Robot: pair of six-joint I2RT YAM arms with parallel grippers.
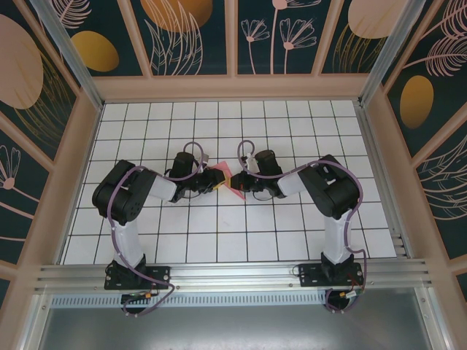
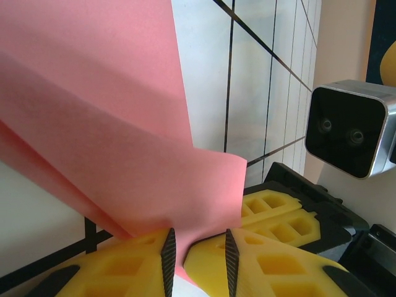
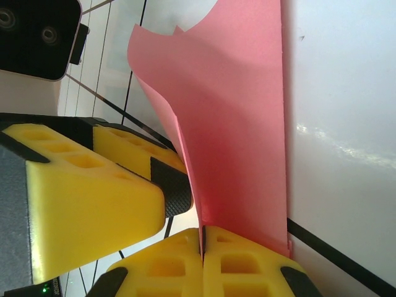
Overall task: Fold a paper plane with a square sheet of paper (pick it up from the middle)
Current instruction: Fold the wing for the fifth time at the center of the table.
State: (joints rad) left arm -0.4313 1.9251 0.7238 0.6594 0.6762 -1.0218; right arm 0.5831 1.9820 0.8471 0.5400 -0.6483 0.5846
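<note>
The pink square sheet of paper (image 1: 225, 176), folded into layers, is held up off the table between both grippers at the middle. My right gripper (image 3: 202, 238) is shut on its lower edge, and the paper (image 3: 241, 124) rises from the seam between the fingers. My left gripper (image 2: 198, 263) has its jaws apart, with a curved flap of the paper (image 2: 111, 124) running down into the gap between its black pads (image 2: 168, 260). From above, the left gripper (image 1: 213, 182) and right gripper (image 1: 239, 184) almost touch tip to tip.
The white gridded table (image 1: 233, 240) stretches all round, walled by a wooden frame (image 1: 233, 87). The right gripper's yellow fingers (image 2: 278, 216) and its wrist camera (image 2: 349, 127) crowd close to the left gripper. An aluminium rail (image 1: 233, 277) runs along the near edge.
</note>
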